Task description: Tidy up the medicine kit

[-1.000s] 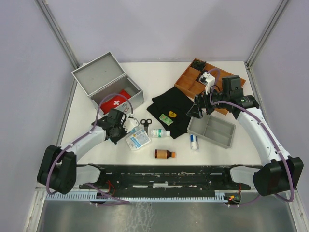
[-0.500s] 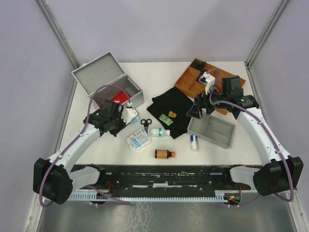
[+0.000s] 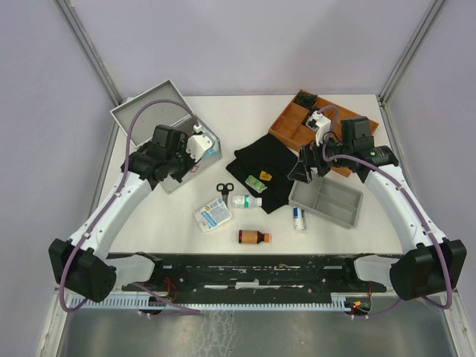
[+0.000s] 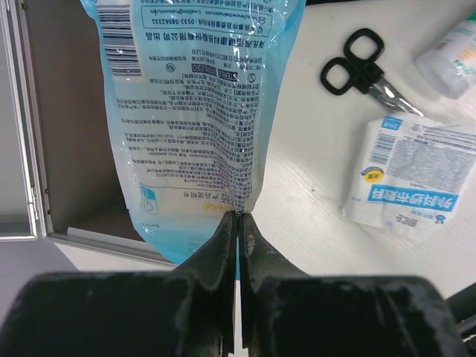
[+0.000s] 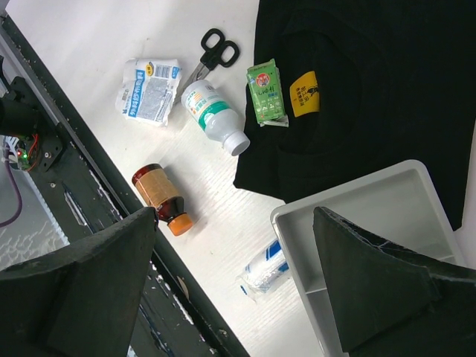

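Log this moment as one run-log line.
left tool: shut on blue packet, partly over open medicine kit | right tool: open, above grey tray | scissors: on table

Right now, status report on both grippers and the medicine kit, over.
Left gripper shut on blue printed pouch at edge of open medicine kit. Right gripper open over grey divided tray. Nothing seen blocking kit.
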You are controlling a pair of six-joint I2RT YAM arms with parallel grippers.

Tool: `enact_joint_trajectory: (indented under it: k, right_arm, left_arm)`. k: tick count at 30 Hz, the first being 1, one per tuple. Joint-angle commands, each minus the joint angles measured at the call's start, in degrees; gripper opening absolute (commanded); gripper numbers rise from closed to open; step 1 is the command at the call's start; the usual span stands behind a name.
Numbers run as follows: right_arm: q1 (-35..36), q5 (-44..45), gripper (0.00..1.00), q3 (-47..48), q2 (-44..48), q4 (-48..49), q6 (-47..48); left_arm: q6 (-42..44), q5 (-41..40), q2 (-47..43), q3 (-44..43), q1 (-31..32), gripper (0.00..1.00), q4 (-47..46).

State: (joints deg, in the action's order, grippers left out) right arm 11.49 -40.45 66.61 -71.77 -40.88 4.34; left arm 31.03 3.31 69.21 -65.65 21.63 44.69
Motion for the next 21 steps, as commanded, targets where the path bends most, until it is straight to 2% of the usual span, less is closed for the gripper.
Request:
enact_joint_trajectory:
  k: [1,6,21]
  right_arm:
    - [-0.2,-0.1,0.95,1.2,0.8,1.0,0.7]
    - [-0.2,-0.2,0.95,1.1,0.8,0.9,0.7]
    - [-0.1,-0.1,0.95,1.2,0.5,0.8,0.9]
  left_arm:
    - [2.0,-7.7,5.2,-2.7,-0.4,0.03,-3.8]
    - [4.7,-9.9,11.2,-4.6,-3.6,0.03,-6.9]
    - [12.2,-4.5,27.3,-12.8,-13.6,0.03,-4.5]
